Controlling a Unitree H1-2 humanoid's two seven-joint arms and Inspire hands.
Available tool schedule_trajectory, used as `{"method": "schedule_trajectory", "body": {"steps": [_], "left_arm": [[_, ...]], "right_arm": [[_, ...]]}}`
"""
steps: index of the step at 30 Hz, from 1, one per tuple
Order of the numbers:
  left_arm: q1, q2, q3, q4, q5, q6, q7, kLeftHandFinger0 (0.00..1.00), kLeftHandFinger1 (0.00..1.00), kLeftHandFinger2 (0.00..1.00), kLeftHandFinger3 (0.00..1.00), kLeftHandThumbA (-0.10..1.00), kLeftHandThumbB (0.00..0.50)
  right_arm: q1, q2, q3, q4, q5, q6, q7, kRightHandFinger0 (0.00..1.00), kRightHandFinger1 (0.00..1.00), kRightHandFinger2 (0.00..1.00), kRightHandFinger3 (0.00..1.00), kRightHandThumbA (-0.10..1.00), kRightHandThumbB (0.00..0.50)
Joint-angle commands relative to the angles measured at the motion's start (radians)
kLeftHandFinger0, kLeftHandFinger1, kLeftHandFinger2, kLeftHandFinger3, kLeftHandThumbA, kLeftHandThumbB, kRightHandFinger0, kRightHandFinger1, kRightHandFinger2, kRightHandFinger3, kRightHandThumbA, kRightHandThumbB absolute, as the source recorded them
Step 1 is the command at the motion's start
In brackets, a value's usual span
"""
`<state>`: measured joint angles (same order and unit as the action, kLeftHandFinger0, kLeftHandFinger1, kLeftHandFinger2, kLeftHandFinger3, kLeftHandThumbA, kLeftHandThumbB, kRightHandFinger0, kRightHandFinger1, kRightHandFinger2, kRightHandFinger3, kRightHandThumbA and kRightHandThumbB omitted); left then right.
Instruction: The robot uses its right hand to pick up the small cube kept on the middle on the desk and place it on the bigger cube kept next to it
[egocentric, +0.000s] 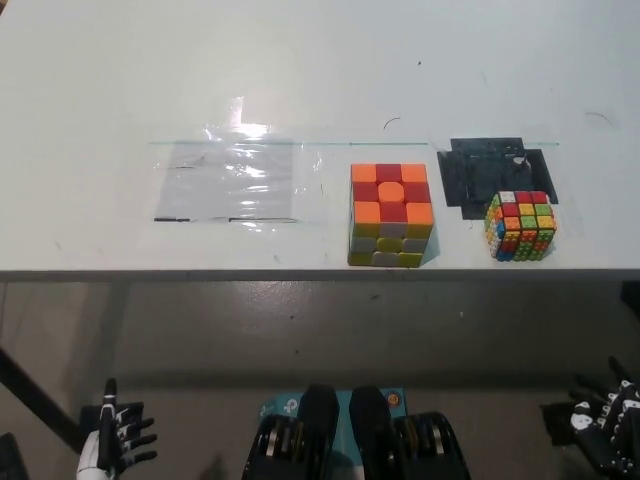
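The small cube sits near the desk edge, right of the big cube, apart from it. Both hands hang low: right hand and left hand, fingers spread, empty. The right should rise, approach from above and pinch the sides squarely.

Two cubes are set on the counter: the smaller cube nearest the right hand, the bigger cube beside it.

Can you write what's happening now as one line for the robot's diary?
stage: not started | small cube: on desk, right of big cube | right hand: low, open | left hand: low, open
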<state>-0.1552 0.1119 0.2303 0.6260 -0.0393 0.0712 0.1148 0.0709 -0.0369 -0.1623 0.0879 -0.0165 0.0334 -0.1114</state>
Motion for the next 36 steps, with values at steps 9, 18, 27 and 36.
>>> {"method": "schedule_trajectory", "body": {"steps": [9, 18, 27, 36], "left_arm": [[0.002, 0.008, -0.003, -0.011, -0.002, -0.019, 0.021, 0.69, 0.69, 0.7, 0.77, 1.0, 0.192], [0.008, 0.014, -0.011, -0.006, 0.01, -0.026, 0.024, 0.63, 0.65, 0.68, 0.76, 1.0, 0.177], [0.011, 0.012, -0.013, -0.006, 0.012, -0.026, 0.033, 0.55, 0.59, 0.66, 0.75, 1.0, 0.19], [0.01, 0.019, -0.027, -0.005, 0.019, -0.024, 0.028, 0.58, 0.63, 0.69, 0.78, 1.0, 0.193]], "right_arm": [[-0.027, 0.002, -0.031, -0.353, -0.025, -0.025, -0.04, 0.54, 0.57, 0.6, 0.98, 0.09, 0.103], [-0.181, -0.127, 0.01, -0.606, -0.147, 0.013, 0.033, 0.47, 0.5, 0.54, 0.96, 0.16, 0.138], [-0.303, -0.23, 0.109, -0.559, -0.234, 0.132, 0.109, 0.82, 0.94, 0.94, 1.0, 0.35, 0.245], [-0.403, -0.32, 0.263, -0.411, -0.337, 0.162, 0.189, 1.0, 1.0, 1.0, 1.0, 0.87, 0.5]]}}
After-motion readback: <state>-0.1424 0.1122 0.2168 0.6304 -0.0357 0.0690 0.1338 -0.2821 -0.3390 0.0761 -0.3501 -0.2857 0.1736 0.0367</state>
